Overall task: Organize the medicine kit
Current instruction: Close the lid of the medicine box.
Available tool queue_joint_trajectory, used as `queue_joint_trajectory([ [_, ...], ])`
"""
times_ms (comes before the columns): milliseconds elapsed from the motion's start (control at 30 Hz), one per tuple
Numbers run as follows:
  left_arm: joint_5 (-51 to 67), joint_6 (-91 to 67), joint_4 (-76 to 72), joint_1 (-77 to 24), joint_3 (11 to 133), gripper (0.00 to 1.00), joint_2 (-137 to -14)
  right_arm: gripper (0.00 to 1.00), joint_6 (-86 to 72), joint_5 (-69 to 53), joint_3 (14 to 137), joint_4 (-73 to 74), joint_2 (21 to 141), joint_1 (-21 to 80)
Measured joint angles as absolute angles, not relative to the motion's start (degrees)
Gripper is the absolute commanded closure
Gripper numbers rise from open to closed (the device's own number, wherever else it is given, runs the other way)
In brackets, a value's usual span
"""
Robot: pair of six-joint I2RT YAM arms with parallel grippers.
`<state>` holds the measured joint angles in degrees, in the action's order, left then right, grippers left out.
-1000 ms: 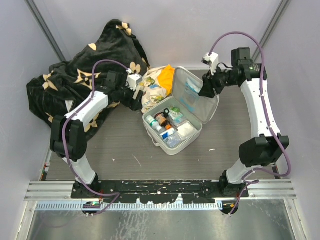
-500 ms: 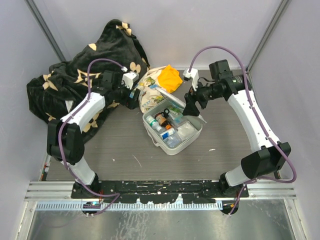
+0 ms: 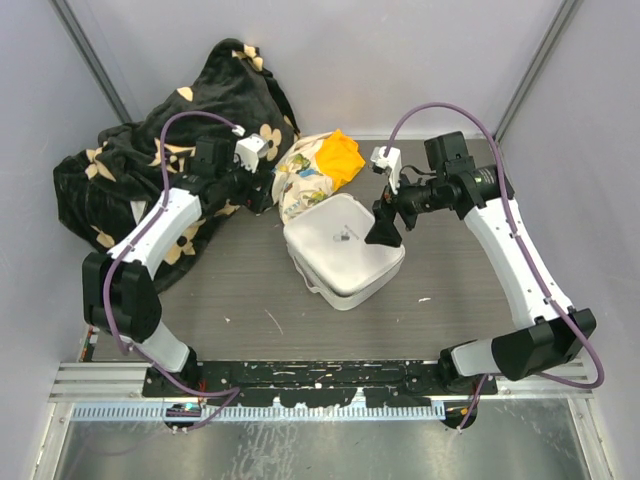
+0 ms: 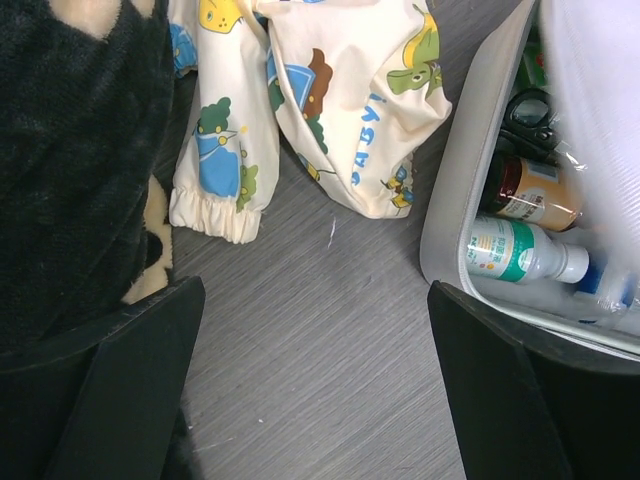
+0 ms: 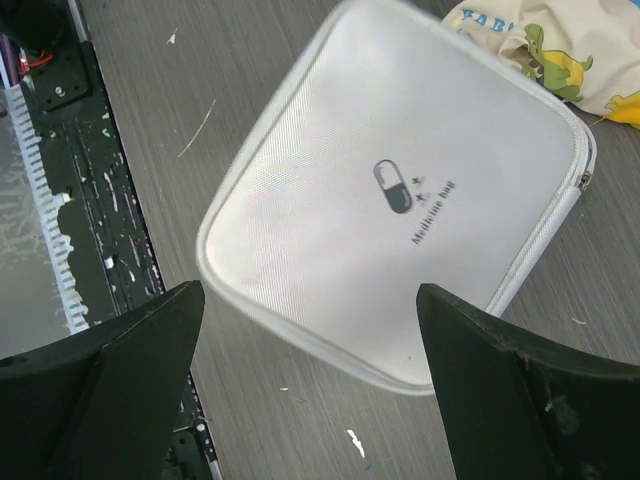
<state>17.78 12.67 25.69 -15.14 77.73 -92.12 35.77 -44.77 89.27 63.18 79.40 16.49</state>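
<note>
Left gripper (image 4: 312,290) is hanging low over the table (image 3: 250,290), fingers spread wide with nothing between them. It is sitting just beside the floral-and-orange cloth bundle (image 3: 310,175), with the black blanket (image 3: 150,160) lying further left.

The medicine kit (image 3: 345,245) is sitting mid-table between the two grippers, just beside the bundle. Its lid is lying over the base, pill logo (image 5: 393,187) facing up, but it is not zipped. The left wrist view is showing a gap on the side facing that arm, with a green-labelled white bottle (image 4: 520,255) and a brown bottle (image 4: 525,190) inside (the lid is blurred there, so how far down it is cannot be told).

Right gripper (image 5: 310,292) is hovering above the lid, fingers wide, touching nothing.

Handling, as judgement:
- The shell is looking like woven fabric over light padding, semi-stiff and not slippery.
- The lid is probably light and fairly stiff, while the base is carrying the weight of the bottles.
- The contents are likely loose, so tipping the kit is risking spills.
- The best holds are appearing to be the zip pull (image 5: 583,180) at the lid's edge, with the other gripper pinching the base wall to steady it.
</note>
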Motion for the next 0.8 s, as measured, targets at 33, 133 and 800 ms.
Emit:
queue_joint_trajectory([
  [33,18.0,12.6,25.6,-15.1,77.7,0.01,-92.1,0.07,35.7,-44.9,88.8,62.9,79.0,16.5],
  [133,19.5,12.2,25.4,-15.1,76.9,0.01,-91.7,0.07,35.1,-44.0,85.8,61.3,77.2,16.5],
  [800,34.3,-4.5,15.6,-17.1,61.3,0.03,-87.6,0.08,22.8,-32.5,73.0,43.9,87.0,7.0],
])
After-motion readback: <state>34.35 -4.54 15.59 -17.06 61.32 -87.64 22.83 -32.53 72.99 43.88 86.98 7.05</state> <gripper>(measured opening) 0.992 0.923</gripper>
